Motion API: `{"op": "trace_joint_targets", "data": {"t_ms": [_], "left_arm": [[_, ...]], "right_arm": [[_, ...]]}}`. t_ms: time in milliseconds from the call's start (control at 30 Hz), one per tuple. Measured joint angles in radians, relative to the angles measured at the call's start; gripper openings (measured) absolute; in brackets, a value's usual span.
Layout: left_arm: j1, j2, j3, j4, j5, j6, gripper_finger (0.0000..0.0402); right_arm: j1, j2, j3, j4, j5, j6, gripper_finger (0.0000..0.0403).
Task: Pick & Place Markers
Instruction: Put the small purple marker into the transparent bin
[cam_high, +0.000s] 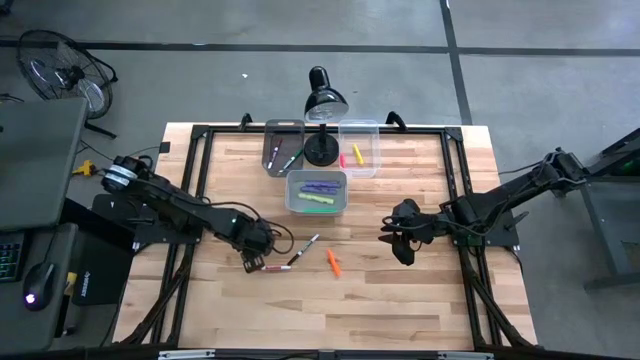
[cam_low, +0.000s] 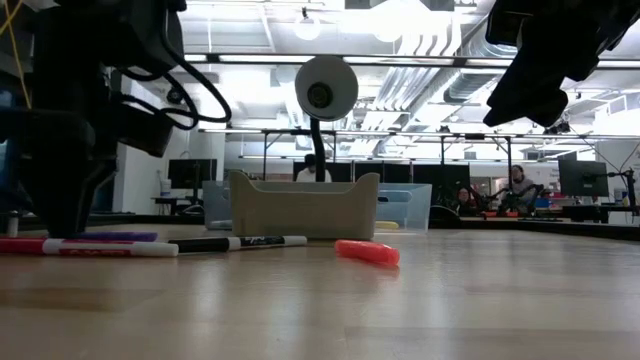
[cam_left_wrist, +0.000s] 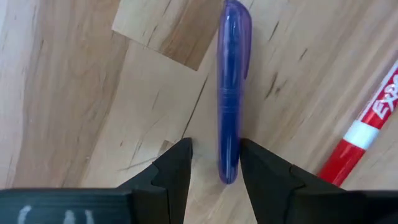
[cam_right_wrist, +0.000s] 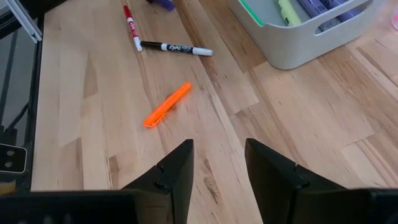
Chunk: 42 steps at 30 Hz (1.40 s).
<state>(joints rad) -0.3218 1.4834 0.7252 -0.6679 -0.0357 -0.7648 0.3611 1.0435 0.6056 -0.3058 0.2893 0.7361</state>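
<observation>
The left claw sits low on the grained wooden table, fingers spread narrowly around a smooth purple marker, not clearly gripping. A red marker lies at its 3 o'clock. The right claw hovers open, an orange marker at its 11 o'clock.

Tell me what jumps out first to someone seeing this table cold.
The left gripper is down on the wood with its open fingers on either side of a purple marker, a red marker lying just beside it. Mid-table lie a loose orange marker and a black marker, with the right gripper hanging open above the bare wood nearby. At the far edge, a black desk lamp stands among clear bins already holding markers.
</observation>
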Motion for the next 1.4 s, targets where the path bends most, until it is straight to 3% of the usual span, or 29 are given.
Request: {"op": "trace_joint_targets", "data": {"t_ms": [667,1100,1400], "left_arm": [[-0.001,0.096,0.004,0.002,-0.057,-0.022,0.0133],[-0.001,0.096,0.003,0.021,-0.045,0.001,0.0030],[-0.001,0.108,0.063,-0.037,-0.066,-0.025,0.0032]], "right_arm": [[0.000,0.000,0.000,0.000,-0.031,0.008,0.0133],[0.000,0.000,0.000,-0.001,-0.030,0.008,0.0133],[0.000,0.000,0.000,-0.001,-0.040,0.008,0.0133]]}}
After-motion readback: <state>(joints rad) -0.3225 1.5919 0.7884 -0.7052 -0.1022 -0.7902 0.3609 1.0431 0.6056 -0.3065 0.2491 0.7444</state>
